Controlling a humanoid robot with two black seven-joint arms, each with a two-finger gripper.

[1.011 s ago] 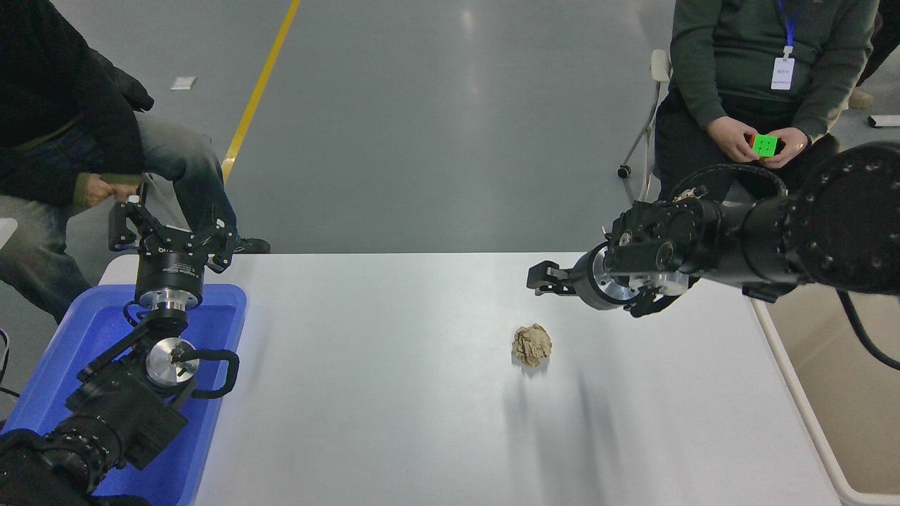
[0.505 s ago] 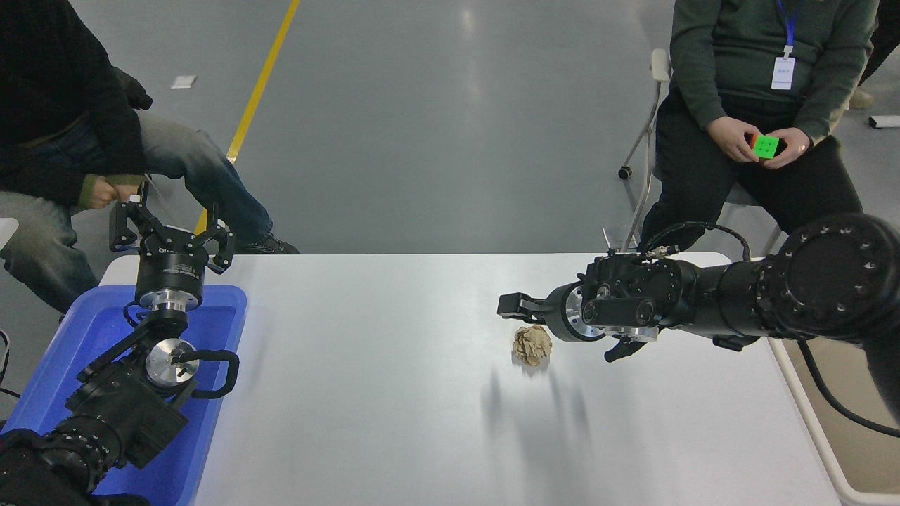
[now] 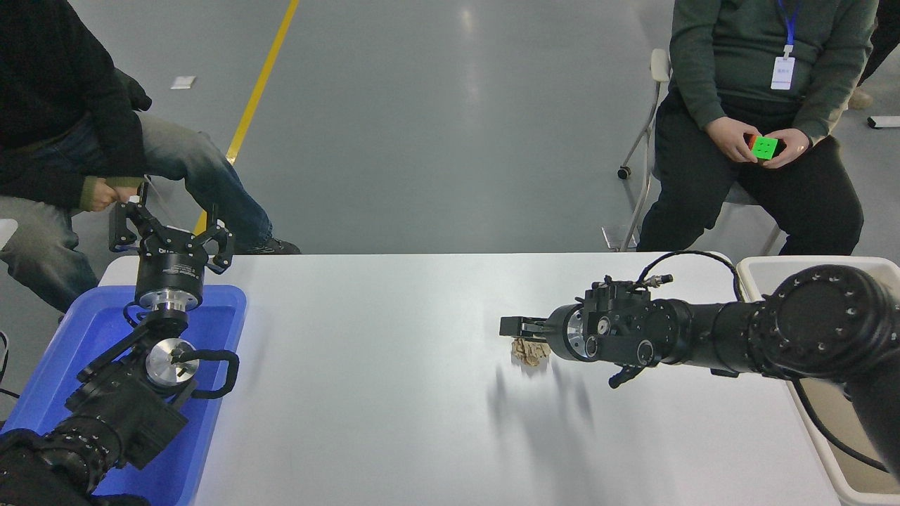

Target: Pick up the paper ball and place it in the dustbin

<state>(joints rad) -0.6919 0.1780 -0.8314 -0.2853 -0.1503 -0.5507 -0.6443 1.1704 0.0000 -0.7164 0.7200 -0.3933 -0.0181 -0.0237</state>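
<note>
Head view shows the right gripper (image 3: 517,334) low over the paper ball (image 3: 529,351), fingers apparently straddling it but closure unclear; it should centre, then close.

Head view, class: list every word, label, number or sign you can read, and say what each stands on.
No text here can be read.
Left gripper: small white print on its black wrist collar, too small to read.
Slip of paper on the floor: too far away to tell whether it bears any print.
</note>
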